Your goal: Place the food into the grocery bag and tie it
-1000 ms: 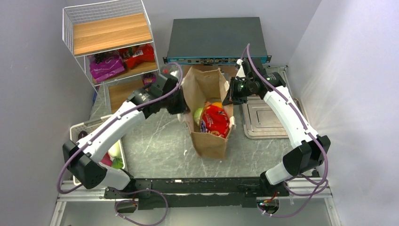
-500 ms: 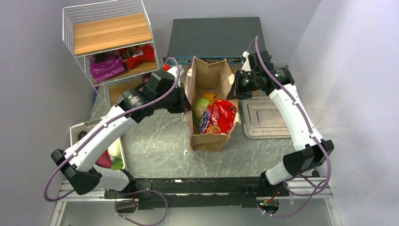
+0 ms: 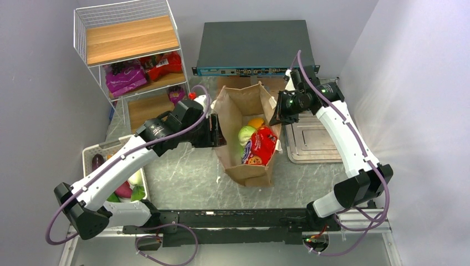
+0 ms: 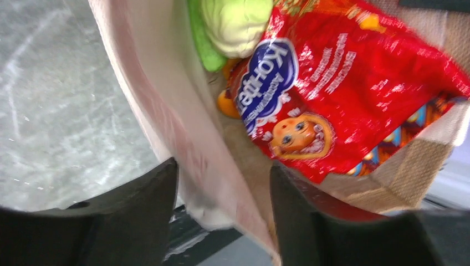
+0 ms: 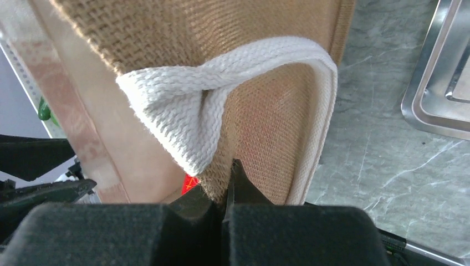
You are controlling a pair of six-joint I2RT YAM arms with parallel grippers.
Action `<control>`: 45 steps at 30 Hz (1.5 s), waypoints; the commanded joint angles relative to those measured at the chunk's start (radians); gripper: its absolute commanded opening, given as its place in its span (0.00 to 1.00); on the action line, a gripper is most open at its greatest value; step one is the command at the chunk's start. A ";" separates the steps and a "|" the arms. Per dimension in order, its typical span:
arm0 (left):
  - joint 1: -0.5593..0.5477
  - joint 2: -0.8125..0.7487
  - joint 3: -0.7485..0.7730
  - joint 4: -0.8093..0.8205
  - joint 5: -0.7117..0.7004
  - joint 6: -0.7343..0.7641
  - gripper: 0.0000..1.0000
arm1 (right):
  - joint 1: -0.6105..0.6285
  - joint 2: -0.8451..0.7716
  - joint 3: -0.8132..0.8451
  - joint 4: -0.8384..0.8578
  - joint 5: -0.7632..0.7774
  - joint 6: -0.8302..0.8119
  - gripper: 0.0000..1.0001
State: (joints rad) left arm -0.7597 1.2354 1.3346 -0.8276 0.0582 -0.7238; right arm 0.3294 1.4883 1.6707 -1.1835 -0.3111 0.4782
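Left claw (image 3: 214, 132), right claw (image 3: 275, 115) astride grocery bag (image 3: 252, 173)

The only print that can be read is on the red snack packet (image 4: 354, 94). Its blue oval label (image 4: 270, 83) carries white Cyrillic letters that look like "Конті". The smaller white lines beneath and beside it are too blurred to read.

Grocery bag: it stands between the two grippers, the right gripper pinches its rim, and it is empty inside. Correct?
Not empty. The grocery bag stands between the left gripper and the right gripper, which pinches its rim, but the left wrist view shows a red snack packet, a pale-green cabbage and an orange piece inside it.
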 commanded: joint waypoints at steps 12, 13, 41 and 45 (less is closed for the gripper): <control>0.199 -0.134 -0.035 -0.040 -0.115 0.150 0.95 | -0.010 -0.039 0.011 0.114 -0.022 0.018 0.00; 0.217 -0.147 -0.058 -0.028 -0.140 0.155 0.95 | -0.011 -0.040 0.008 0.116 -0.023 0.018 0.00; 0.486 -0.037 -0.584 1.032 -0.237 0.575 0.92 | -0.010 0.082 0.106 0.059 -0.003 0.004 0.00; 0.507 0.045 -0.587 1.146 -0.206 0.578 0.90 | -0.010 0.124 0.152 0.038 -0.005 -0.001 0.00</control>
State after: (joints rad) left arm -0.2699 1.2316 0.7498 0.0822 -0.2024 -0.1787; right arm 0.3222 1.5940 1.7332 -1.1828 -0.2943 0.4808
